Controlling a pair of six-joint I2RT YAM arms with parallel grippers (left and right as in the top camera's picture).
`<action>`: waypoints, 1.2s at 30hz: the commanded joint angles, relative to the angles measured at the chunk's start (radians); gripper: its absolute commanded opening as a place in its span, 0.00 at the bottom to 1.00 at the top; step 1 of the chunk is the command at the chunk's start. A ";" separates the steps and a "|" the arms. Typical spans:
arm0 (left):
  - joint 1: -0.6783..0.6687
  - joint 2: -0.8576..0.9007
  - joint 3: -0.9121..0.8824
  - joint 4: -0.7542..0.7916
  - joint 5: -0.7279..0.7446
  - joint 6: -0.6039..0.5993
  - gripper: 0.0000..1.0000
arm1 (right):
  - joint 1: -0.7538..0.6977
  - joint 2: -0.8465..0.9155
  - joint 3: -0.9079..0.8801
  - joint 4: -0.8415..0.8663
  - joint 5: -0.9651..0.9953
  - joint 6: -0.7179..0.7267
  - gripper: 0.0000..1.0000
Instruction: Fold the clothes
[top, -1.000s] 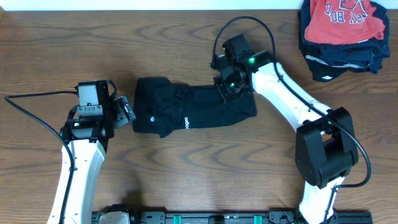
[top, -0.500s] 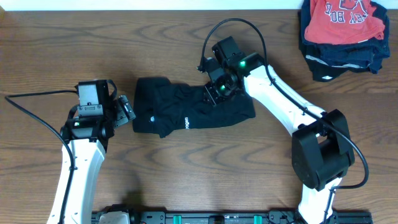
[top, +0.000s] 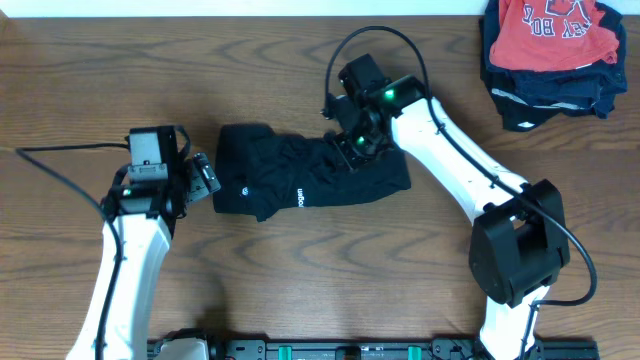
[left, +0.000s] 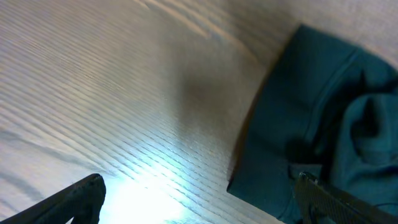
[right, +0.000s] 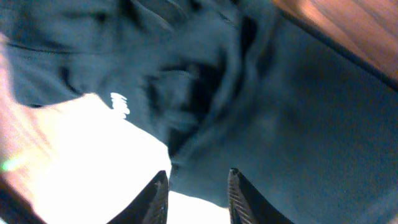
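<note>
The black T-shirt (top: 300, 178) lies bunched in a long heap at the middle of the table, with white lettering (top: 299, 195) on its front edge. My left gripper (top: 205, 178) stands wide open at the shirt's left end. In the left wrist view the left gripper (left: 202, 199) has one finger over bare wood and the other over the dark fabric (left: 323, 106). My right gripper (top: 352, 145) hovers over the shirt's upper right part. The right wrist view shows this gripper (right: 198, 196) with its fingers apart above the fabric (right: 280, 124), nothing pinched between them.
A red shirt with white lettering (top: 555, 30) lies on a stack of dark navy garments (top: 540, 95) at the back right corner. The wooden table (top: 100, 80) ends at a pale edge along the top.
My right gripper has moved left over the shirt and its jaws have come apart. The shirt's outline is nearly unchanged. The left arm has barely shifted.
</note>
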 joint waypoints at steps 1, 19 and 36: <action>0.006 0.075 0.022 0.008 0.047 0.021 0.98 | -0.011 -0.034 0.015 -0.011 0.056 0.024 0.26; 0.018 0.156 0.022 0.219 0.298 0.283 0.98 | 0.040 -0.027 -0.130 0.136 -0.020 -0.009 0.18; 0.192 0.369 0.022 0.219 0.705 0.573 0.98 | -0.039 -0.188 0.051 0.050 0.285 -0.074 0.56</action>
